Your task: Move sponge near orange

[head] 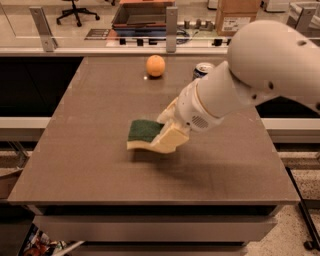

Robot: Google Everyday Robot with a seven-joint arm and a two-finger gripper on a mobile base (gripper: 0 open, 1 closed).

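Observation:
The sponge (143, 131), dark green on top over pale yellow foam, is held just above the brown table (90, 150), with its shadow on the surface under it. My gripper (163, 131) is shut on the sponge's right end, one cream finger on its far side and one on its near side. The orange (155, 65) sits near the table's far edge, well beyond the sponge. My large white arm (260, 70) reaches in from the right.
A blue drink can (202, 69) stands to the right of the orange, partly hidden behind my arm. A railing with metal posts (171, 22) runs behind the table's far edge. A cardboard box (237, 15) stands beyond it.

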